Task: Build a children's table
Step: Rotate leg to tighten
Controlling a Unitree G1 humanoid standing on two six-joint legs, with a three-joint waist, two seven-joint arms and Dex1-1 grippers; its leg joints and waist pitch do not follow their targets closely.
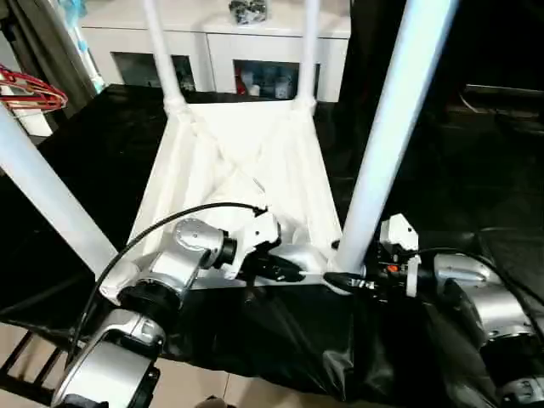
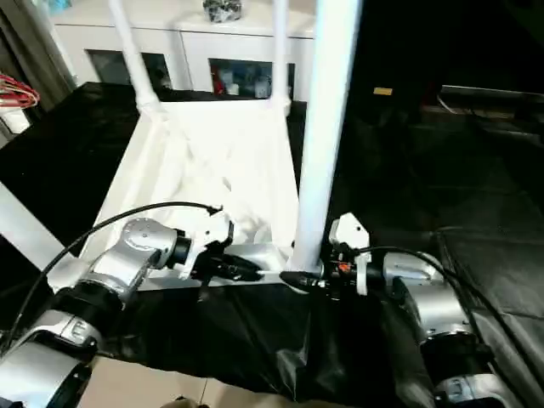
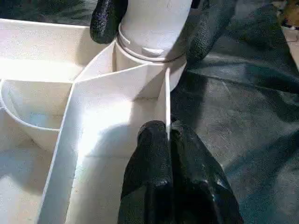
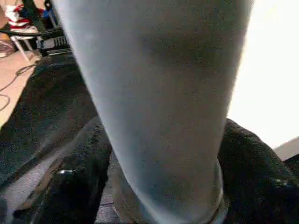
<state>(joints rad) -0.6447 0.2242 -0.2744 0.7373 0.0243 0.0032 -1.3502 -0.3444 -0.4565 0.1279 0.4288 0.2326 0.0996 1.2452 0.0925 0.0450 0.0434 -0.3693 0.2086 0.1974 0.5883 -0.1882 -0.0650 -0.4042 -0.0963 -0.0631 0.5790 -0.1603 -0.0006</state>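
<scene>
1. Upside down on the black-covered surface [image 1: 476, 195], the children's table [image 1: 246, 170] is lying with its ribbed underside facing up, and four legs are standing in its corner sockets: two at the far corners and two at the near corners.
2. At the near right corner, the right claw [image 1: 344, 280] is straddling the base of the near right leg [image 1: 387, 127], one black finger on each side of the tube just above the socket; its fingers are clamped around that leg.
3. The leg's long axis is running straight up from the claw, slightly tilted in the head views, so any seating push or twist would, by judgement, be acting along or about that upright line.
4. The left claw [image 3: 168, 186] is pinching the thin near rim wall of the table just beside the same socket, fingers together on the rim, apparently steadying the top.
5. Both claws are near each other at this corner; the right one is the nearer to the leg.
</scene>
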